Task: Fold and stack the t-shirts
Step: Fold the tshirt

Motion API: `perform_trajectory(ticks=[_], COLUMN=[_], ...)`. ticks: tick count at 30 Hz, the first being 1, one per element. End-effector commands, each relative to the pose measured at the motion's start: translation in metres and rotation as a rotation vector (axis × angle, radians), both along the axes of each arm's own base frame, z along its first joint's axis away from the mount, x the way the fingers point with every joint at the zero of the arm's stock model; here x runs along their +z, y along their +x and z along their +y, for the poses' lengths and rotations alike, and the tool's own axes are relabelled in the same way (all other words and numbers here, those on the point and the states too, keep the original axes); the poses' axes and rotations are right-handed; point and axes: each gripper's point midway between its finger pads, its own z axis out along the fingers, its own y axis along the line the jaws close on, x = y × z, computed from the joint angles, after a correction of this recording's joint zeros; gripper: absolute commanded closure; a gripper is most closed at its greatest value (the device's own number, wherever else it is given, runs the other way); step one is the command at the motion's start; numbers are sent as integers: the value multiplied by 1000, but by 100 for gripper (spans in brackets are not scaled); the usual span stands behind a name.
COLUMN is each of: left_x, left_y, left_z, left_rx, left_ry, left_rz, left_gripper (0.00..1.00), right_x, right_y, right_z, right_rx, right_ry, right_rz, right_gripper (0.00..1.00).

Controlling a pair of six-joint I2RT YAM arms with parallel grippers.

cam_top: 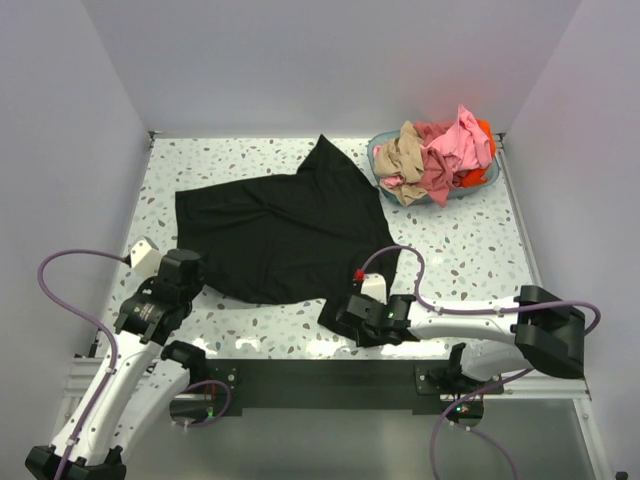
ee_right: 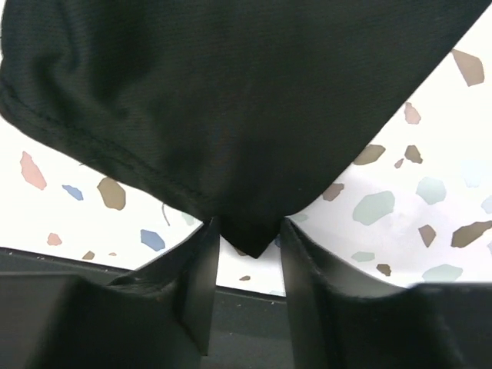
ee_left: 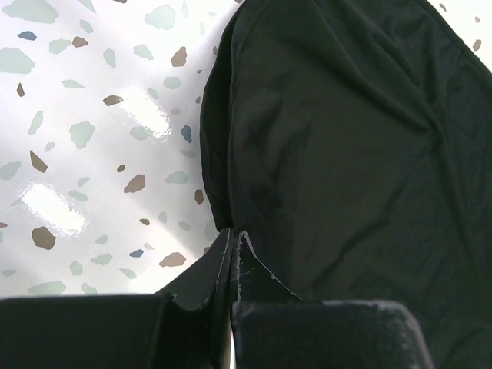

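Only the wrist views reveal the right claw (ee_right: 246, 228) half-open astride the black t-shirt's (ee_right: 231, 92) corner and the left claw (ee_left: 233, 234) shut and empty above its hem.

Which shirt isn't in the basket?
The black t-shirt. It lies spread out on the table, while the pink shirt, tan shirt and orange-red shirt are heaped in the teal basket.

Pale lavender walls (cam_top: 300, 60) on three sides; glossy white speckled table (cam_top: 460, 250).
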Motion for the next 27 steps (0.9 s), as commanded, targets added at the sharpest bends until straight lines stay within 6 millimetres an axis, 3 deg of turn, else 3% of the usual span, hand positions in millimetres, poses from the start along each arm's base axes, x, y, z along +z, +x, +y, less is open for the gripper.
perform_trajectory(ticks=[1,3,7,15,19,23,27], left_x=[10,9,10,17,19,26,35], left_y=[8,9,9,4,2,3,6], left_z=[-1,0,0,3,2,2,3], left_rx=[-3,-4,-4,26,20,15,14], left_ry=[-2,1,0,-22,-32,-26,-21], left_rz=[-49,-49,-51,-91,-93,-102,-127], left_gripper=[100,100,100,100,100,100,100], right_x=[1,3,12,53,87,121,135], right_y=[4,4,7,15,28,53,82], right_z=[-12,-15,-18,-26,-23,-12,-6], right_rx=[-59,-64,-62,-55,-47,-16,-14], right_ry=[-23,-22,-35,-41,-17,-7,-10], right_rz=[-34,-36,-60,-117,-196,-275,-309], right_gripper=[66,73,100,100,100,100,100])
